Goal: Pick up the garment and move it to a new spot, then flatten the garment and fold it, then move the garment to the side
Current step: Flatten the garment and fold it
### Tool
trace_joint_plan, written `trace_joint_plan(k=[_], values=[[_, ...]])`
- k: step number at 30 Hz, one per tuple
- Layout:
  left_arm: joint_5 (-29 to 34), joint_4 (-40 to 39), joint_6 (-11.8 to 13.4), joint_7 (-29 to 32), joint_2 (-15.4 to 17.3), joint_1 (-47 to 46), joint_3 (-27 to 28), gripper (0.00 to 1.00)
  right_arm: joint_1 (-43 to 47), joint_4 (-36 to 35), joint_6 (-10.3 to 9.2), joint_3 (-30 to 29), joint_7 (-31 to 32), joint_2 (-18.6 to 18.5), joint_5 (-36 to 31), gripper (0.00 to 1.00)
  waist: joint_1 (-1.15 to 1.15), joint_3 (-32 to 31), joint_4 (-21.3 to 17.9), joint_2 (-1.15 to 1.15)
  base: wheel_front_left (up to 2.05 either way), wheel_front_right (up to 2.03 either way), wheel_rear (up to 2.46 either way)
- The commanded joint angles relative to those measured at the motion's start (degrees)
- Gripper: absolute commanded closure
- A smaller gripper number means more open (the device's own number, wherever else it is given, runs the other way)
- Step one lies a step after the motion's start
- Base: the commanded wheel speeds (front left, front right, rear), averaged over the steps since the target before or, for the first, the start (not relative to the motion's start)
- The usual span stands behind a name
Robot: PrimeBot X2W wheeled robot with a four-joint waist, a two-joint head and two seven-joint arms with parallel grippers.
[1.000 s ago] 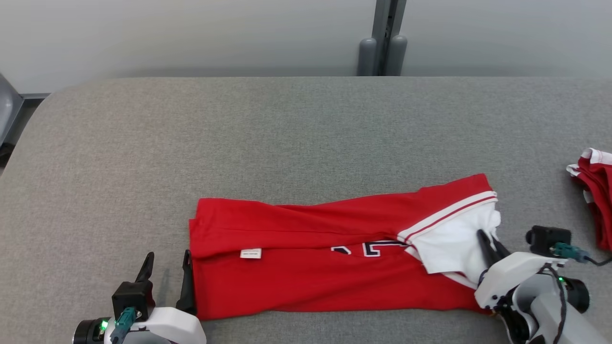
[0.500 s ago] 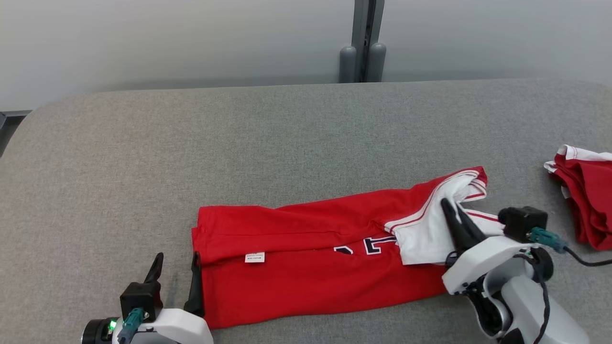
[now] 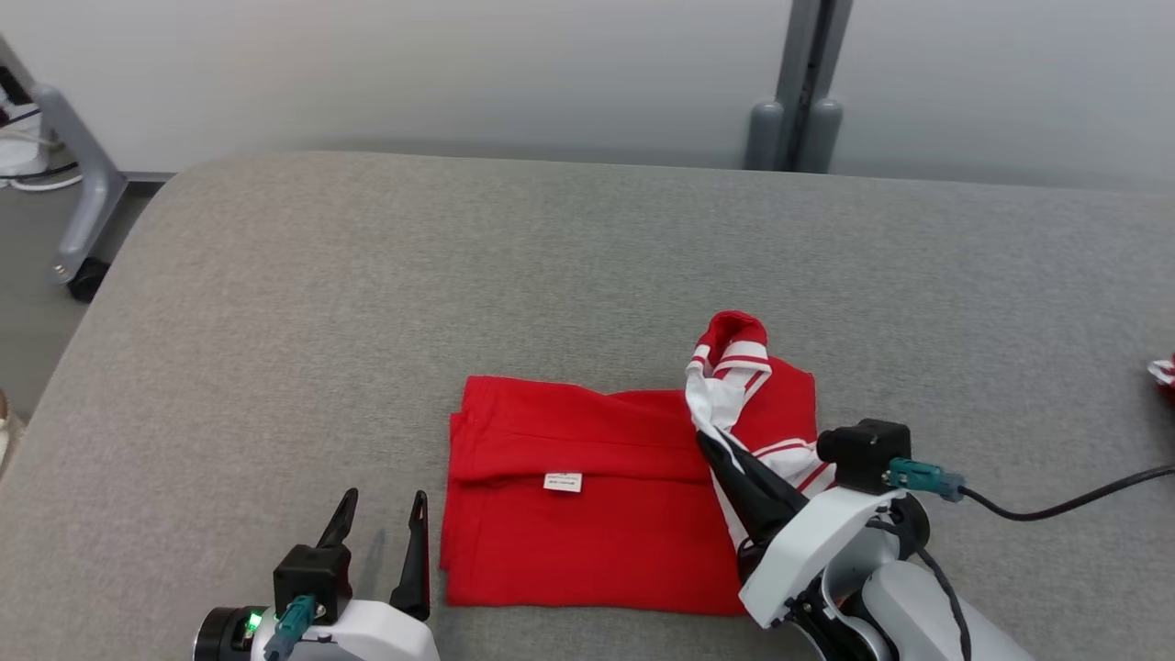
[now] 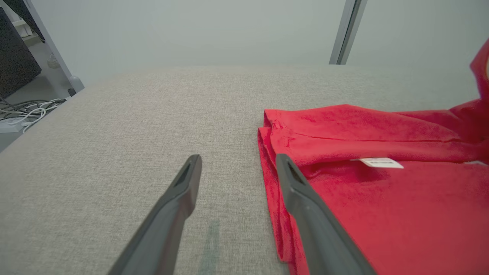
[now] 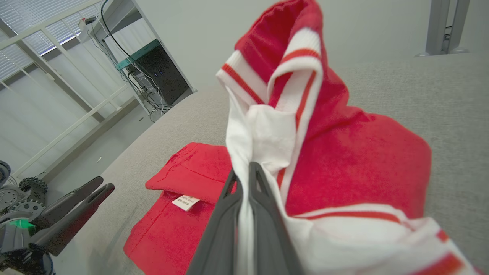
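A red garment [image 3: 587, 514] with white striped trim lies folded lengthwise on the grey table [image 3: 367, 294]. My right gripper [image 3: 707, 442] is shut on its white and red right end [image 5: 282, 114], held up off the table and carried over the rest of the cloth. A small white label [image 3: 563, 481] shows on the red fabric. My left gripper [image 3: 381, 509] stands open at the garment's left edge [image 4: 267, 168], its right finger [image 4: 301, 198] just left of the cloth edge, nothing between the fingers.
A scrap of another red and white cloth [image 3: 1162, 372] shows at the table's right edge. A grey post [image 3: 799, 83] stands behind the table. A wheeled frame leg [image 3: 78, 193] and cables are on the floor at the far left.
My right gripper has lifted the garment's right end and carried it leftward over the cloth, halving its visible length. The head camera has turned, shifting the whole scene. The left gripper stays open.
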Motion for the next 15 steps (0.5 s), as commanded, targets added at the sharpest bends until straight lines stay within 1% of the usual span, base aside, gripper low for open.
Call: trace_joint_plan(k=[1,5,10,14,15], values=[[-0.1,-0.2,-0.2,-0.2,0.3,-0.8,-0.3,0.00,-0.4,0.4,0.00,0.9,0.3,0.5,0.5,1.00,0.00,0.2,3.5,0.00,0.00,0.00,0.00],[0.1,-0.4,-0.4,-0.2,0.2,-1.2,-1.7,0.00,-1.9,1.9,0.00,2.7,0.2,1.7,1.2,1.00,0.00,0.4,7.1,0.00,0.00,0.00,0.00],[-0.3,-0.8,-0.6,-0.2,0.2,-1.7,-3.6,0.00,-4.3,5.4,0.00,4.3,-0.9,2.9,2.1,1.00,0.00,0.7,10.9,0.00,0.00,0.00,0.00],[-0.6,-1.0,-0.4,-0.2,0.2,-2.3,-5.2,0.00,-6.2,8.6,0.00,5.8,-1.9,3.7,2.7,1.00,0.00,1.1,13.1,0.00,0.00,0.00,0.00],[-0.6,-1.0,-0.4,-0.2,0.2,-2.3,-5.2,0.00,-6.2,8.6,0.00,5.8,-1.9,3.7,2.7,1.00,0.00,1.1,13.1,0.00,0.00,0.00,0.00]])
